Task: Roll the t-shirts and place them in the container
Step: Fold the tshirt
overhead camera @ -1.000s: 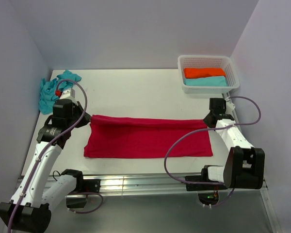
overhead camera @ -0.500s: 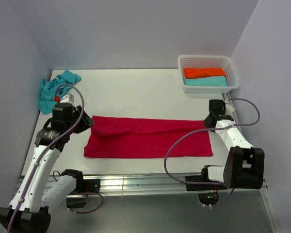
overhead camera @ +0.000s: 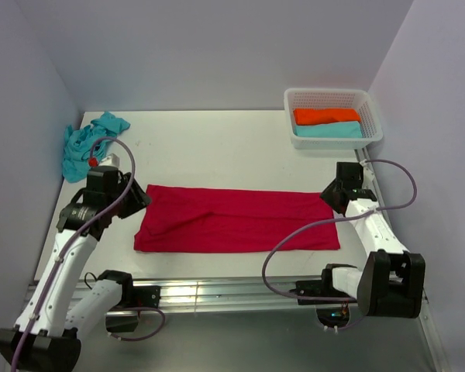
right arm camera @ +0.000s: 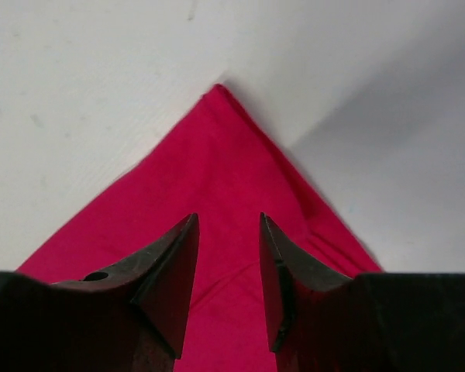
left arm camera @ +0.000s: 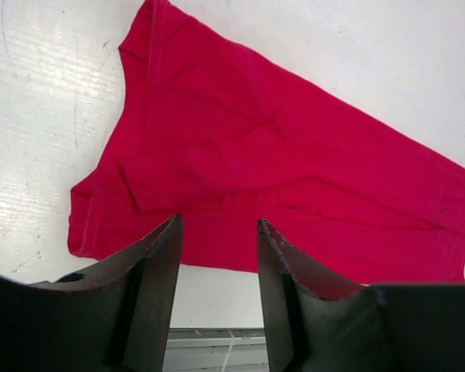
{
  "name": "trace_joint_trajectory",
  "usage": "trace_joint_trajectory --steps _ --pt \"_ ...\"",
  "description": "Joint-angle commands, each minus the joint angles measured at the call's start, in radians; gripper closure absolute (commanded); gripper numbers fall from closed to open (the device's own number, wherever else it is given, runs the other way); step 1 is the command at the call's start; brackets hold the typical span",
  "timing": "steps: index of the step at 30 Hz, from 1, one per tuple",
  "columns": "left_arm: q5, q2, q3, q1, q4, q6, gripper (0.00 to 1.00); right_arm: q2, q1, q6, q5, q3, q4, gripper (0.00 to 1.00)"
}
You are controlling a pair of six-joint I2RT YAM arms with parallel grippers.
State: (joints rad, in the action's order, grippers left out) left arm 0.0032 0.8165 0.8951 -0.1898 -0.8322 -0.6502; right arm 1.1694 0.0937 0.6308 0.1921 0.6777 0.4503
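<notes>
Found crimson-red soft fabric t-shirt [overhead camera: 236, 219] flat, a long band on the white table [overhead camera: 217, 139]. Held left gripper [left arm camera: 218, 225] and right gripper [right arm camera: 229, 218] part-open, empty, over its ends. Probably needed level, matched pinches for straight rolling.

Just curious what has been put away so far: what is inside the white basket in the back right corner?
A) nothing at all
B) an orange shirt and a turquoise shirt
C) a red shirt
B: the top view shows an orange shirt and a turquoise shirt lying side by side in the basket, while the red shirt lies spread on the table.
</notes>
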Motion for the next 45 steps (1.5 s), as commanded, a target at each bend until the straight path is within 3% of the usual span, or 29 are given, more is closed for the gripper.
trace_joint_trajectory --steps 1,7,16,20,27,36,39,40,42,43,45 --pt "0.001 0.070 0.060 -0.003 0.044 -0.006 0.51 -0.054 -0.021 0.018 -0.138 0.002 -0.016 0.54" --pt "-0.011 0.288 0.131 0.033 0.114 0.029 0.50 -0.008 -0.276 0.098 -0.187 0.078 -0.071 0.53" --pt "0.032 0.656 0.264 0.136 0.225 0.070 0.52 0.347 -0.578 0.000 -0.336 0.408 -0.197 0.51" --pt "0.095 0.814 0.330 0.184 0.257 0.058 0.51 0.562 -0.632 -0.031 -0.422 0.572 -0.206 0.52" --pt "0.155 0.992 0.418 0.188 0.272 0.064 0.53 0.794 -0.718 -0.063 -0.540 0.848 -0.174 0.54" --pt "0.202 1.067 0.424 0.188 0.262 0.064 0.55 0.924 -0.761 -0.056 -0.675 0.942 -0.168 0.56" --pt "0.184 1.064 0.412 0.188 0.249 0.072 0.63 0.923 -0.782 -0.060 -0.674 0.915 -0.170 0.56" --pt "0.178 1.063 0.412 0.188 0.245 0.072 0.77 0.923 -0.793 -0.056 -0.681 0.904 -0.182 0.56" --pt "0.159 1.058 0.404 0.188 0.242 0.077 0.88 0.926 -0.801 -0.046 -0.691 0.878 -0.196 0.57" --pt "0.155 1.052 0.401 0.188 0.240 0.077 1.00 0.926 -0.805 -0.043 -0.697 0.872 -0.206 0.58" --pt "0.136 1.043 0.390 0.188 0.239 0.081 1.00 0.928 -0.813 -0.043 -0.698 0.861 -0.206 0.58"
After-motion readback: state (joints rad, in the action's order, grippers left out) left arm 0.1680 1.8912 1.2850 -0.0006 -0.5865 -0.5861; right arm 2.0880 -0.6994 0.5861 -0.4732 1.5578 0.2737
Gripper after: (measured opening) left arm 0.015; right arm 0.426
